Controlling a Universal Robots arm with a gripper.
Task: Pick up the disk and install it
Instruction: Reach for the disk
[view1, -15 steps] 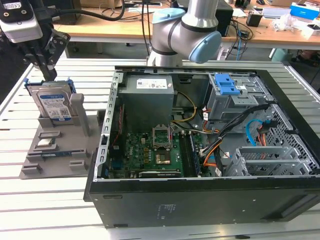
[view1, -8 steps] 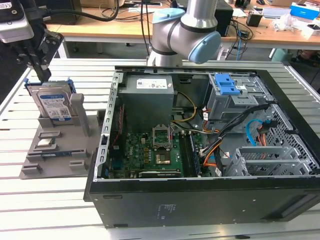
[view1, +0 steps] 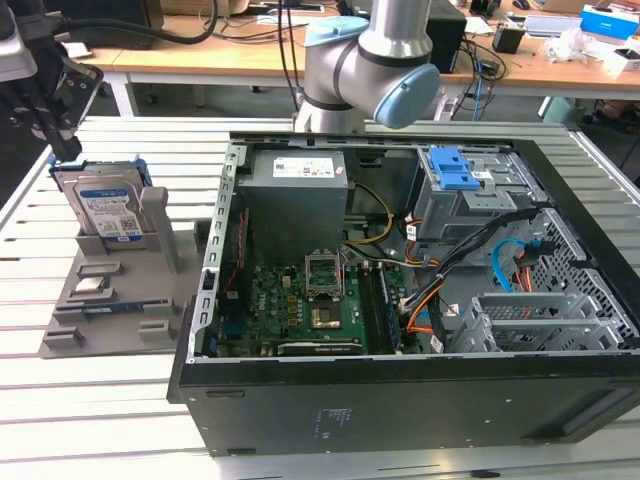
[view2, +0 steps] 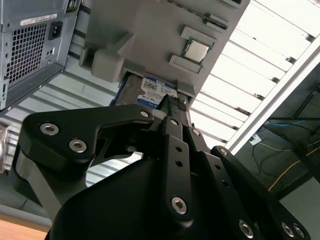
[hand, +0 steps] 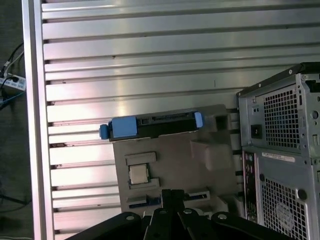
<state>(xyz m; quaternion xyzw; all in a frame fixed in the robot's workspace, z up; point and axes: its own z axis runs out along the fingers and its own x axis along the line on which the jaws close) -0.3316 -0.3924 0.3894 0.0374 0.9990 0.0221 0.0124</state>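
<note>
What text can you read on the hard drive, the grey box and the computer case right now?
Silver blue-framed hard drive, white-and-blue label: print too small to read.
Large grey metal box, white sticker: too small to read.
Grey perforated computer case back, white strip sticker: blurred, unreadable.
Black case side panel, pale marks: unreadable.
No text can be read.

The disk (view1: 105, 212) is silver metal with a glossy label and blue plastic frame; its stand (view1: 163, 235) is matt grey plastic, the table (view1: 100, 410) ribbed shiny metal.
</note>
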